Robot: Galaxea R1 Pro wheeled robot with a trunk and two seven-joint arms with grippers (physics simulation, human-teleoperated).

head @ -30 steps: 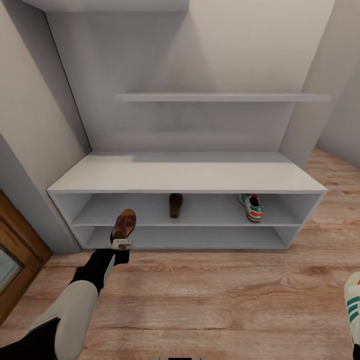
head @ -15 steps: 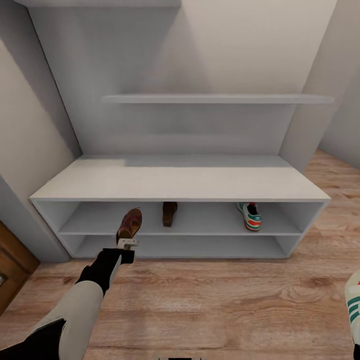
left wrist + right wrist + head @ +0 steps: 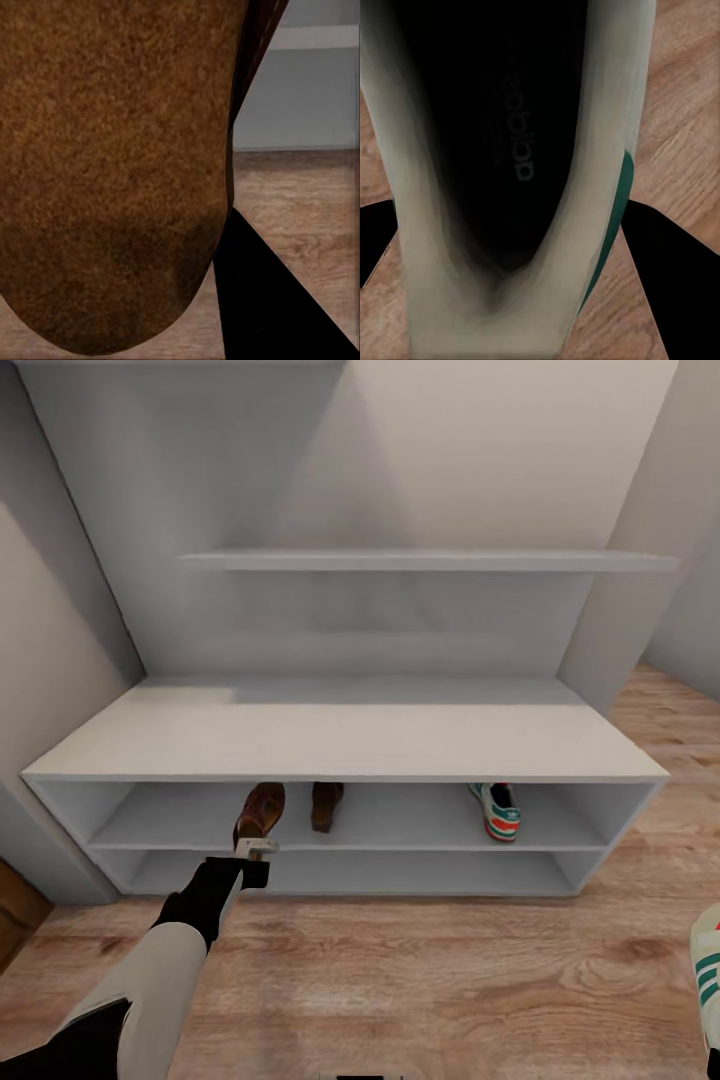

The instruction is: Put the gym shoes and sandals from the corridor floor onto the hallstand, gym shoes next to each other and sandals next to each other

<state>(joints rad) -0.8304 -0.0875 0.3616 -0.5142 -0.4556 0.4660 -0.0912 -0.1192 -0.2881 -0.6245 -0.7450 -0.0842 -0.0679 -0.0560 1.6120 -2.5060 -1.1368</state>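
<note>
The pale grey hallstand (image 3: pixel 350 735) stands straight ahead against the wall. On its upper shelf tier lie a dark brown sandal (image 3: pixel 326 805) and, further right, a gym shoe (image 3: pixel 497 810) with green stripes. My left gripper (image 3: pixel 253 849) is shut on the second sandal (image 3: pixel 262 812), holding it at the front edge of that tier, just left of the resting sandal. Its brown sole (image 3: pixel 112 172) is close up in the left wrist view. My right gripper (image 3: pixel 521 307) is shut on the other gym shoe (image 3: pixel 517 150), which hangs over the corridor floor (image 3: pixel 450 970) at the right edge (image 3: pixel 707 970).
Two stepped wall shelves (image 3: pixel 430 560) hang above the bench top. The lower shelf tier (image 3: pixel 400 872) holds nothing. Grey walls close in on both sides of the rack. Part of a brown wooden door (image 3: pixel 15 915) shows at the far left.
The whole view has moved closer to the rack and shifted. The held sandal now sits nearer the resting sandal, at the shelf's front edge. Both grips are unchanged.
</note>
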